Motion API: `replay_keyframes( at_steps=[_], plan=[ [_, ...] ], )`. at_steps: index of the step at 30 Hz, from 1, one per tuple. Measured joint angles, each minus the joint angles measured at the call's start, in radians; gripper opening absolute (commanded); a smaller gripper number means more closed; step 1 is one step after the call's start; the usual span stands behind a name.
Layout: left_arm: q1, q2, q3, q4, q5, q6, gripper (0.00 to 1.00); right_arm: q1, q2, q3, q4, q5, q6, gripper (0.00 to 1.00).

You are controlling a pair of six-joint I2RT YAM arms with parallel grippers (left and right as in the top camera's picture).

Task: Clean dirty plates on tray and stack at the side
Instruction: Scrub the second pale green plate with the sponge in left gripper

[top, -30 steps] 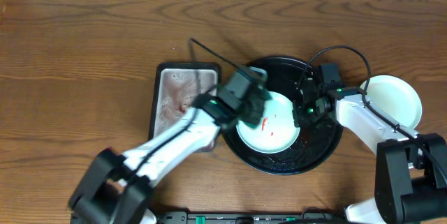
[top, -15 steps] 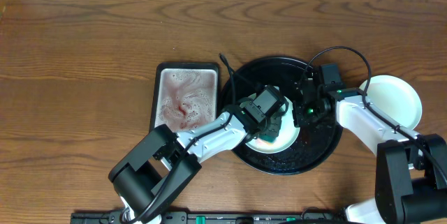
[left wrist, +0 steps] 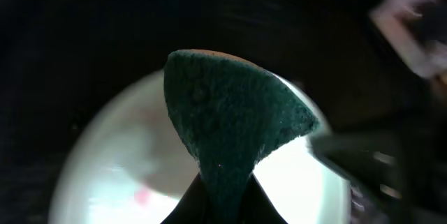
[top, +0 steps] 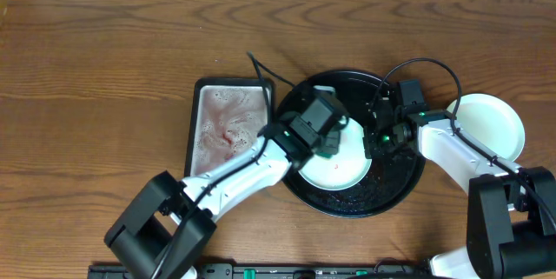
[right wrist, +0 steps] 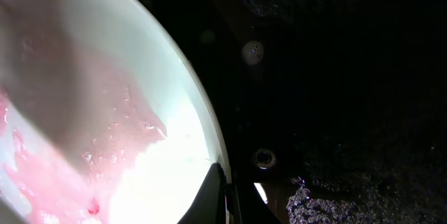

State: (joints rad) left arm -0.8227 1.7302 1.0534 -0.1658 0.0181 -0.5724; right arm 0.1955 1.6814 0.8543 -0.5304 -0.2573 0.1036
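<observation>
The step in hand looks like scrubbing the pale plate [top: 346, 170], which lies in the round black tray [top: 393, 190], a little left of the tray's middle. The left fingers [left wrist: 187, 208] are clamped on a dark green sponge [left wrist: 230, 123] over the upper left part of the plate; I cannot tell whether it touches. The right fingers [right wrist: 213, 195] are closed together on the plate's right rim and seem to steady it.

To do this well, I think the sponge should press flat and pass over the whole inside in overlapping strokes, up to the rim. The right side should hold firm so that the plate does not slide on the wet tray.

From above the plate looks mostly bright. The right wrist view, however, shows a thin pink watery film with small drops, and the left wrist view shows a faint pink spot.

Another pale plate [top: 491, 127] sits on the bench [top: 104, 70] just right of the tray. A silver tray [top: 195, 122] with pinkish foam stands on the left.
</observation>
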Motion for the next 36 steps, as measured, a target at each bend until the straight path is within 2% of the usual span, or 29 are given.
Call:
replay_keyframes(
  at_steps=[5, 11, 14, 19, 25, 30, 36],
  plan=[
    [-0.059, 0.068, 0.000, 0.061, 0.025, -0.068, 0.08, 0.000, 0.000, 0.000, 0.000, 0.000, 0.000, 0.01],
    [-0.068, 0.168, 0.001, 0.086, 0.030, -0.130, 0.07, 0.000, 0.000, 0.000, 0.000, 0.000, 0.000, 0.01],
    [-0.067, 0.166, 0.008, 0.051, 0.009, -0.119, 0.07, 0.000, 0.000, 0.000, 0.000, 0.000, 0.000, 0.01],
    [-0.049, 0.137, 0.016, -0.059, -0.105, -0.063, 0.07, 0.000, 0.000, 0.000, 0.000, -0.001, 0.000, 0.01],
    [0.008, 0.071, 0.003, -0.080, -0.189, -0.003, 0.07, 0.000, 0.000, 0.000, 0.000, -0.002, 0.000, 0.01],
    [-0.005, 0.036, 0.003, -0.045, -0.124, -0.014, 0.07, 0.000, 0.000, 0.000, 0.000, -0.002, 0.000, 0.01],
    [-0.052, 0.088, 0.003, 0.035, -0.042, -0.064, 0.07, 0.000, 0.000, 0.000, 0.000, -0.002, 0.000, 0.01]
  ],
)
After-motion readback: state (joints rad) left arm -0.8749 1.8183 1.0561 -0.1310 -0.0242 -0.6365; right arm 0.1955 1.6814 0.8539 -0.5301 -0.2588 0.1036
